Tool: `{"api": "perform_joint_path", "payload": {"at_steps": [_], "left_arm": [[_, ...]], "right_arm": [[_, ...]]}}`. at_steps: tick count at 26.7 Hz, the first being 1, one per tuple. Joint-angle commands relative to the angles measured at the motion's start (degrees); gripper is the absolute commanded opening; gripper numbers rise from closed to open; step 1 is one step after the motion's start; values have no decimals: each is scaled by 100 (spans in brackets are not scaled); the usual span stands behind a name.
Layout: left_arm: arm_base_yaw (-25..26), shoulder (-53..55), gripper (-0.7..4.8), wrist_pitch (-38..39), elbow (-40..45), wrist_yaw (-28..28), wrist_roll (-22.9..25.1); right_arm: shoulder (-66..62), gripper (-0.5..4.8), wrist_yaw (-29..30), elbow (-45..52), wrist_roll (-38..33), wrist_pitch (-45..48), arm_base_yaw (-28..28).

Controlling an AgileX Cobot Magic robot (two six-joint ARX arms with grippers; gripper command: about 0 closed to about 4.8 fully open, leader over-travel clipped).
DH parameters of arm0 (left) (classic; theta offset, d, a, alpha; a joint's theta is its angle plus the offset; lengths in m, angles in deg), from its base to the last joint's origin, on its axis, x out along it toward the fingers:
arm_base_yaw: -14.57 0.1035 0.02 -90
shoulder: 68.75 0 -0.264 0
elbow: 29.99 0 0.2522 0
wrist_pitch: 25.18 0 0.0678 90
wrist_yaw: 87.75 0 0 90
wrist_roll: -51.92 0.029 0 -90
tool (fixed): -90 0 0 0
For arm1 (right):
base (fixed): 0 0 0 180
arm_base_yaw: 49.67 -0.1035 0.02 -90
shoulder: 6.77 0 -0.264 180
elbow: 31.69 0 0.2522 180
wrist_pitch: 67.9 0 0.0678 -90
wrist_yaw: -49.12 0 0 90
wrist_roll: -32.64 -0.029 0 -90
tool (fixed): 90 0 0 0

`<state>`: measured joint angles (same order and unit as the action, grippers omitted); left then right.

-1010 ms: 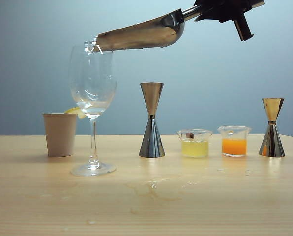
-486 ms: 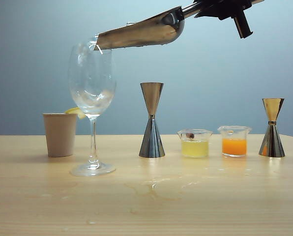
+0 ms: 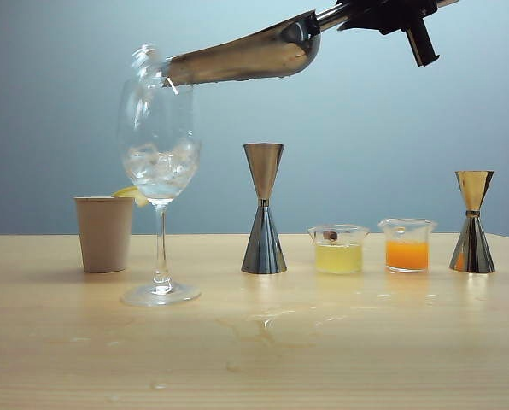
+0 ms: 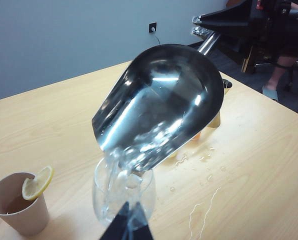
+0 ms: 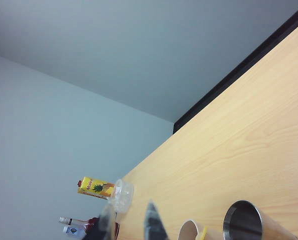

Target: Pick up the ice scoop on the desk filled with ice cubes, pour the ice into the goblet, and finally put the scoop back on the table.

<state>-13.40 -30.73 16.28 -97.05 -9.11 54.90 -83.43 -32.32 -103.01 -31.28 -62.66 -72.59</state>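
The steel ice scoop (image 3: 237, 55) hangs tilted above the table (image 3: 365, 342), its mouth over the rim of the goblet (image 3: 160, 128). My right gripper (image 3: 391, 13) is shut on its thin handle at the top right. Ice cubes (image 3: 159, 162) lie in the goblet's bowl, and one more sits at the scoop's lip (image 3: 146, 58). From the left wrist, the scoop (image 4: 164, 105) pours clear ice (image 4: 139, 150) into the goblet (image 4: 109, 195). My left gripper (image 4: 132, 204) is shut and empty, just short of the glass. Only the tips of my right gripper (image 5: 130, 215) show in its own view.
A beige paper cup (image 3: 104, 232) with a lemon slice stands left of the goblet. To the right stand a silver jigger (image 3: 263, 209), a yellow beaker (image 3: 338, 248), an orange beaker (image 3: 406, 245) and a gold jigger (image 3: 473, 222). Spilled water (image 3: 263, 325) marks the wood in front.
Ice cubes have slid off the scoop's lip and dropped into the goblet, whose bowl now holds several. The scoop and both arms have hardly moved.
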Motion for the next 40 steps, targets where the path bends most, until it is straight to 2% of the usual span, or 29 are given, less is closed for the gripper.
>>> {"api": "perform_joint_path", "payload": {"at_steps": [1, 22, 25, 29, 34, 40], "left_arm": [[-2, -7, -6, -33, -17, 0, 2], [0, -7, -6, -33, -17, -2, 2], [0, -7, -6, -28, -17, -2, 0], [0, -7, -6, -31, -17, -2, 0], [2, -7, -6, -33, -17, 4, 2], [2, -7, -6, -35, -17, 17, 4]], "right_arm": [[37, -5, -11, -55, -33, 223, -9], [48, -5, -9, -57, -105, 227, -7], [63, -5, -2, -57, -382, 227, -4], [136, -5, 33, -57, -400, 221, 4], [304, -5, 442, -57, -828, 107, 391], [695, -5, 737, -55, -791, -527, 990]]}}
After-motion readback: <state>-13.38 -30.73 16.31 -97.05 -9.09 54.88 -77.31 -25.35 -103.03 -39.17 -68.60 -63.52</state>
